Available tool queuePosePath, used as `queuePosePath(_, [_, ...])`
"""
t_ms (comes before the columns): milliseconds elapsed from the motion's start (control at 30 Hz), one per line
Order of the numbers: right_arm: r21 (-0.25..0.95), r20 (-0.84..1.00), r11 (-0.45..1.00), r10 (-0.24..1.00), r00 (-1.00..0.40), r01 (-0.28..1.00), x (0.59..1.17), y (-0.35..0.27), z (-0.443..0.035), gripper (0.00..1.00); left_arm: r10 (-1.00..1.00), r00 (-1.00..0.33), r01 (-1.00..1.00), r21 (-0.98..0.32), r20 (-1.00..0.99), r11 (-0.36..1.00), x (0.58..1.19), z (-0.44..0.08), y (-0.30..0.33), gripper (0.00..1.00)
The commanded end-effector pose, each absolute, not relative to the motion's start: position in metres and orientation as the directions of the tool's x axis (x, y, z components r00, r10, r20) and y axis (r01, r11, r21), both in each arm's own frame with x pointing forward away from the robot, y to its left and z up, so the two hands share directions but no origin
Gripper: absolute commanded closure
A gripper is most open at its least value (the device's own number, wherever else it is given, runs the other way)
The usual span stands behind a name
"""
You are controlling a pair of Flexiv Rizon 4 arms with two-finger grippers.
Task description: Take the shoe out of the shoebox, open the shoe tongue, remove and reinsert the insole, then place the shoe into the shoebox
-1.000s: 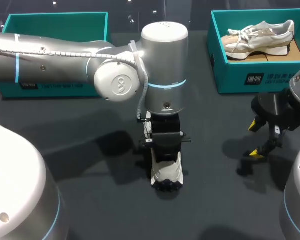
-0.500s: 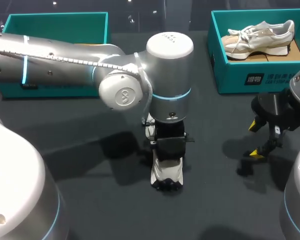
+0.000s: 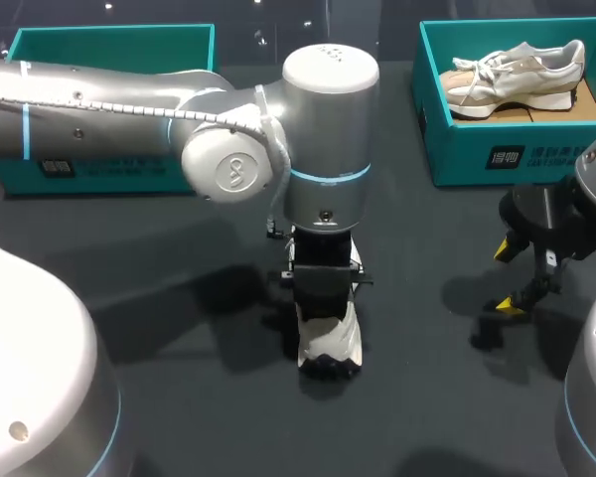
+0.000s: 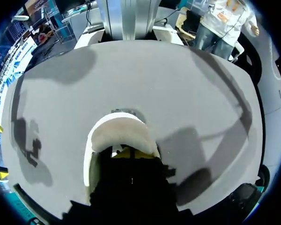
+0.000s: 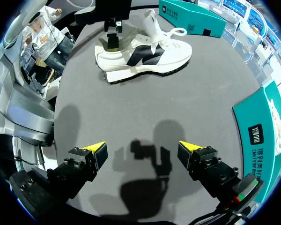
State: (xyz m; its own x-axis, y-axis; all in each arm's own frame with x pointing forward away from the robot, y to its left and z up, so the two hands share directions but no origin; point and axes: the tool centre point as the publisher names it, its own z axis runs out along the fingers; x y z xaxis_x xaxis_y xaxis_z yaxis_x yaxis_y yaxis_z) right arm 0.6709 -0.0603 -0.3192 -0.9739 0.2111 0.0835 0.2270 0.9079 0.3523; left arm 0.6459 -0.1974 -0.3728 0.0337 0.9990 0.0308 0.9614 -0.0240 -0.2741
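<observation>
a dark grey tabletop (image 3: 209, 417) was seen from above, with two robot arms over it. a white shoe (image 3: 330, 340) with dark side panels stood upright on its sole at the middle of the tabletop, out of any box. its heel was towards the near edge and its toe pointed to the far side.

the left arm (image 3: 99, 104) reached in from the left and ended over the shoe. the left claw (image 5: 112, 41) pointed straight down at the heel end, and the wrist hid most of the shoe from above. in the left wrist view, the padded heel collar curved just ahead of the claw, with a bit of yellow showing at the shoe's opening. this claw was shut, but whether it gripped the shoe could not be told.

the right claw (image 5: 145, 150) hung over bare tabletop on the right, well apart from the shoe. its two yellow-tipped fingers (image 5: 96, 149) were spread wide and held nothing. its shadow lay on the surface beneath it.

a teal left shoebox (image 3: 109, 45) sat at the far left, partly behind the left arm. a teal right shoebox (image 3: 497, 149) sat at the far right, beyond the right claw. a second shoe (image 3: 517, 75), pale beige and white, lay inside it on its side.
</observation>
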Motion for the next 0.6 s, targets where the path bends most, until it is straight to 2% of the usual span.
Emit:
queuePosePath(33, [0.350, 0.082, 0.909, 0.212, -0.974, 0.227, 0.670, -0.060, -0.319, 0.00, 0.993, 0.048, 0.955, -0.297, 0.104, -0.015, 0.654, -0.399, -0.213, 1.00])
queuePosePath(333, [0.350, 0.082, 0.909, 0.212, -0.974, 0.227, 0.670, -0.060, -0.319, 0.00, 0.992, 0.011, 0.961, -0.276, 0.126, 0.024, 0.658, -0.427, -0.217, 1.00])
queuePosePath(600, [0.350, 0.082, 0.909, 0.212, -0.974, 0.227, 0.670, -0.060, -0.319, 0.00, 1.000, 0.017, 0.969, -0.247, 0.012, -0.013, 0.657, -0.382, -0.222, 1.00])
